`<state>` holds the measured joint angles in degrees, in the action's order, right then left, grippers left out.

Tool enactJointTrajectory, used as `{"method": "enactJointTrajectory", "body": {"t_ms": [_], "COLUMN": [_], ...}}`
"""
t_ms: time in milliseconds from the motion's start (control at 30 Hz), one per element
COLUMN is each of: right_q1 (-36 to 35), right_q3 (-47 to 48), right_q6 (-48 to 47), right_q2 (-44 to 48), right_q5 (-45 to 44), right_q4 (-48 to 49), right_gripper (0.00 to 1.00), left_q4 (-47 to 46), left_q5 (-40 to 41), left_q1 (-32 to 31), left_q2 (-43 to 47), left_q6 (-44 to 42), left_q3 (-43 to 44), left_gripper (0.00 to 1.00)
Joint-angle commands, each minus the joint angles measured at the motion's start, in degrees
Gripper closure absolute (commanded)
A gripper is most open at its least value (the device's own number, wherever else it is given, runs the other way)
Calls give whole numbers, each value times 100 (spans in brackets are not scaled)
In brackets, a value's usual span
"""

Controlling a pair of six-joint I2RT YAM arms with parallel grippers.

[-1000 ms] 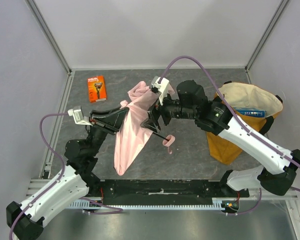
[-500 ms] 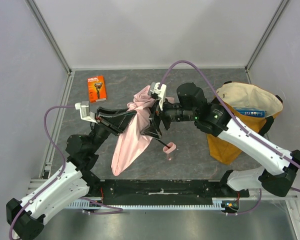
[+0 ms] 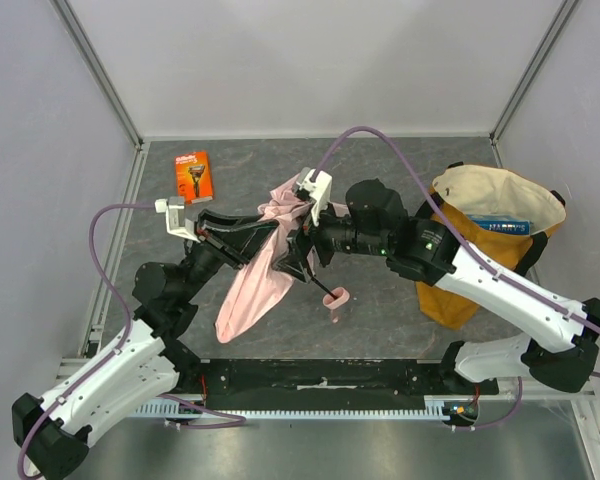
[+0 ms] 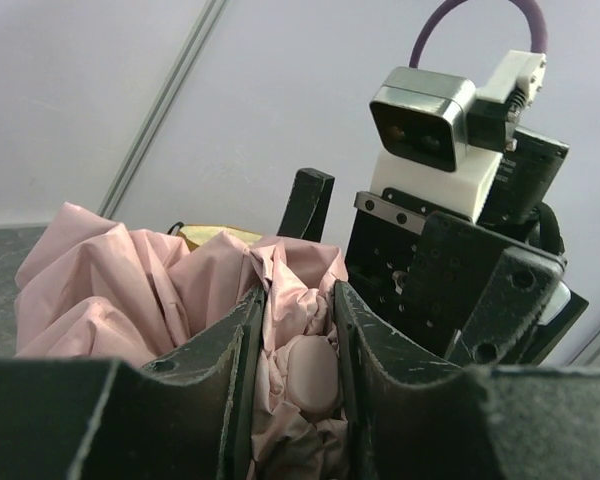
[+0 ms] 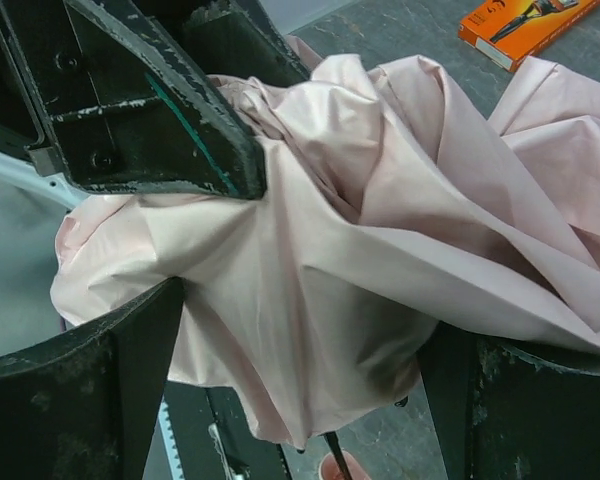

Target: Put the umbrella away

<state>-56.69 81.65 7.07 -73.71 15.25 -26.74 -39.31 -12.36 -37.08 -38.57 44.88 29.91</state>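
Note:
The pale pink umbrella (image 3: 248,285) hangs slanted above the table, its fabric loose and its black shaft ending in a small pink handle (image 3: 335,298). My left gripper (image 3: 270,224) is shut on the bunched top of the umbrella; in the left wrist view the umbrella's fabric and rounded pink cap (image 4: 310,372) sit pinched between the left gripper's (image 4: 298,340) fingers. My right gripper (image 3: 298,258) is open wide, its fingers (image 5: 100,385) on either side of the umbrella's hanging fabric (image 5: 310,290), just below the left gripper (image 5: 150,100).
A mustard-yellow tote bag (image 3: 490,250) stands open at the right with a blue box (image 3: 502,226) inside. An orange razor box (image 3: 192,176) lies at the back left, also seen as the orange box (image 5: 520,22) from the right wrist. Walls enclose the table on three sides.
My right gripper has moved slightly toward the front of the table. The left gripper has shifted slightly, and the umbrella's lower end has swung down and to the left.

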Motion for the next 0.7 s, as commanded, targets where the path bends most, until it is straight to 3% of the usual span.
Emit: {"method": "enactJointTrajectory", "body": {"t_ms": [0,233,333,467,667], "right_q1": [-474,-861,-862,-870,-958], "right_q3": [-17,-236,-299,-341,-1053], "right_q6": [-100,-311,-233,136,803], "right_q2": [-178,-293,-92,488,1288], "right_q5": [-662,-1172,-1987,-3044,-2273], "right_q4": [599,907,725,-189,-403], "right_gripper": [2,2,2,2,5], "left_q4": [-340,-534,-70,1141,1812], "left_q5": [-178,-240,-22,1171,3079], "left_q1": [-1,-1,8,8,-1], "left_q2": [-142,-204,-160,182,604], "left_q6": [-41,12,-85,-7,143], "left_q3": [340,340,462,673,647], "left_gripper": [98,98,98,98,98]}}
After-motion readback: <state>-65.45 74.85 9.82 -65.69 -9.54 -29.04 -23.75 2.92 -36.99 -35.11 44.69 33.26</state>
